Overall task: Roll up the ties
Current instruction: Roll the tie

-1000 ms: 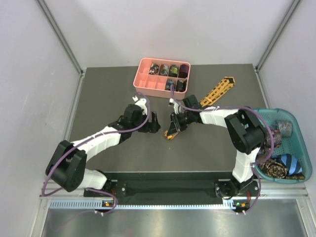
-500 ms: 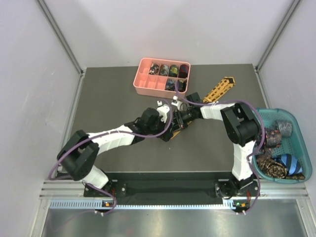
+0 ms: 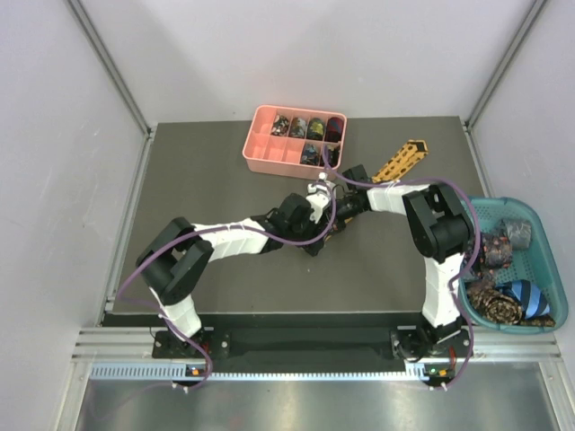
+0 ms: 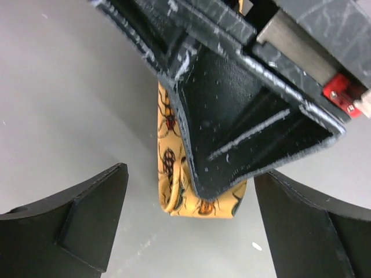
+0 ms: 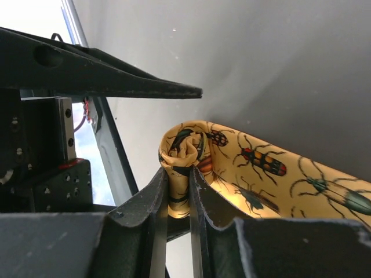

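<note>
A: Where's the yellow tie (image 5: 255,168)?
B: Coiled end pinched in the right end effector (image 5: 177,179), length running far-right across the surface (image 3: 198,180).
A: Left end effector (image 4: 190,174)?
B: Wide open, empty, straddling that coil.

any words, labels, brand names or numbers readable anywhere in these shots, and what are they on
No readable text in any view.
yellow tie: printed with beetle pictures only, no letters or numbers.
pink tray and teal basket: no label or brand shows.
</note>
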Controlling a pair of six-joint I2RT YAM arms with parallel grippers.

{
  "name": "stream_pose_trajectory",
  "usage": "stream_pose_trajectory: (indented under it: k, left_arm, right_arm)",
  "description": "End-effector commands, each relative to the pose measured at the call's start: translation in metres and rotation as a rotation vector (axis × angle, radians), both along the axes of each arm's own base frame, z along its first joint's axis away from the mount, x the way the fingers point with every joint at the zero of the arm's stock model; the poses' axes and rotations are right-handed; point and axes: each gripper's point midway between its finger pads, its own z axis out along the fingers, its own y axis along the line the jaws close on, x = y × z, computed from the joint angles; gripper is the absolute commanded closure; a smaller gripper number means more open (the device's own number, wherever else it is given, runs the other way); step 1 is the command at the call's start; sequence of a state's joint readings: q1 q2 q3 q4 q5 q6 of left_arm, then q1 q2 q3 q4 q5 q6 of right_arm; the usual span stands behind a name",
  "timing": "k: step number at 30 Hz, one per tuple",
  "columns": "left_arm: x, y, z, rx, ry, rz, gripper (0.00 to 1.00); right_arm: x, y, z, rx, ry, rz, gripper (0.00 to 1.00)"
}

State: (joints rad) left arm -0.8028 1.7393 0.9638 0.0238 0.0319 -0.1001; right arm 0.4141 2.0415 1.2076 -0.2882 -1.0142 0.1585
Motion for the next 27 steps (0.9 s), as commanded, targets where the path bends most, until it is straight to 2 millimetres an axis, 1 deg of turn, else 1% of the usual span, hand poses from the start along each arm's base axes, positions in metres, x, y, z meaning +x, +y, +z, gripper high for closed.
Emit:
stream_pose_trajectory:
  k: [1, 5, 6, 7, 11, 14, 16, 20, 22, 24, 26, 27]
  left_arm:
    - [0.012, -0.009, 0.006, 0.030, -0.046, -0.028, 0.07]
    - [0.014, -0.012, 0.001, 0.042, -0.049, -0.045, 0.13]
    - [0.009, -0.009, -0.004, 0.065, -0.026, -0.054, 0.14]
    - [0.008, -0.010, -0.006, 0.068, -0.021, -0.057, 0.19]
    - [0.003, -0.010, -0.012, 0.085, -0.004, -0.073, 0.28]
    - [-0.001, -0.008, -0.015, 0.100, 0.004, -0.080, 0.30]
    - [-0.003, -0.009, -0.018, 0.107, 0.009, -0.092, 0.33]
    - [-0.007, -0.010, -0.021, 0.140, 0.011, -0.120, 0.44]
    - [-0.009, -0.012, -0.022, 0.155, 0.008, -0.126, 0.48]
    - [-0.006, -0.008, -0.023, 0.187, -0.013, -0.110, 0.51]
    - [-0.007, -0.008, -0.024, 0.205, -0.020, -0.107, 0.53]
    - [-0.008, -0.008, -0.025, 0.211, -0.019, -0.107, 0.53]
  right_arm:
    - [0.016, -0.006, -0.006, -0.025, -0.058, -0.002, 1.00]
    - [0.020, -0.008, -0.011, -0.050, -0.063, -0.003, 1.00]
    - [0.022, -0.010, -0.014, -0.061, -0.065, -0.007, 1.00]
    - [0.023, -0.010, -0.014, -0.064, -0.064, -0.007, 1.00]
    - [0.029, -0.012, -0.020, -0.092, -0.072, -0.006, 1.00]
    - [0.031, -0.014, -0.025, -0.113, -0.071, -0.006, 1.00]
    - [0.031, -0.017, -0.031, -0.131, -0.065, -0.008, 1.00]
    - [0.030, -0.020, -0.038, -0.155, -0.056, -0.010, 1.00]
    - [0.029, -0.021, -0.039, -0.156, -0.054, -0.008, 0.97]
    - [0.029, -0.023, -0.040, -0.166, -0.062, -0.010, 0.91]
    - [0.027, -0.025, -0.042, -0.179, -0.063, -0.012, 0.88]
    - [0.027, -0.025, -0.043, -0.183, -0.064, -0.014, 0.85]
